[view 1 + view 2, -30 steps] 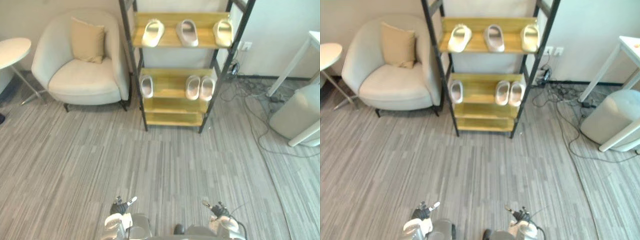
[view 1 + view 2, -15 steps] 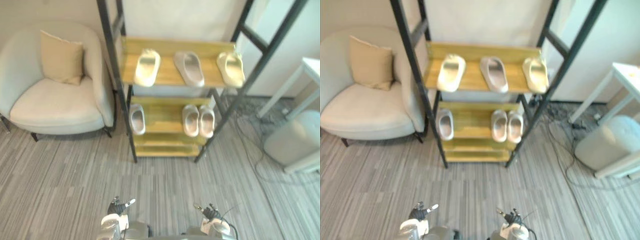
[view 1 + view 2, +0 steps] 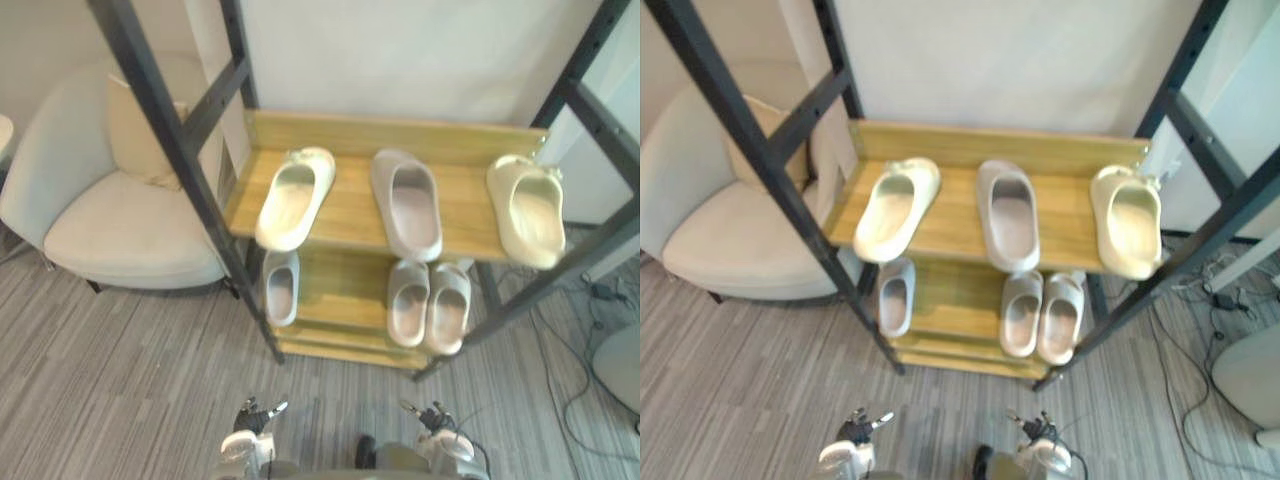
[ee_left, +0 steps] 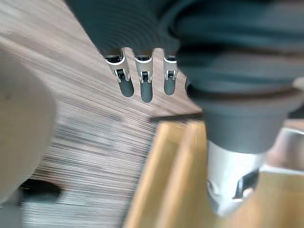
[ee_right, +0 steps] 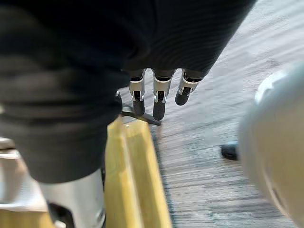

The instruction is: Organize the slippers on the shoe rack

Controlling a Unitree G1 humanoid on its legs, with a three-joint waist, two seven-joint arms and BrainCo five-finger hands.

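Note:
The shoe rack has a black frame and wooden shelves. On its upper shelf lie a cream slipper at the left, a greyish slipper in the middle and a second cream slipper at the right. On the shelf below, a single grey slipper lies at the left and a pair lies side by side at the right. My left hand and right hand hang low in front of the rack. Both are open and hold nothing, their fingers straight above the striped floor.
A pale armchair with a beige cushion stands close to the rack's left side. Cables trail over the floor at the right, beside a white rounded object. The rack's slanted black posts reach forward on both sides.
The whole picture has shifted: the camera has come closer to the rack, which now looks larger. The slippers lie as before, and both hands still hang low and open.

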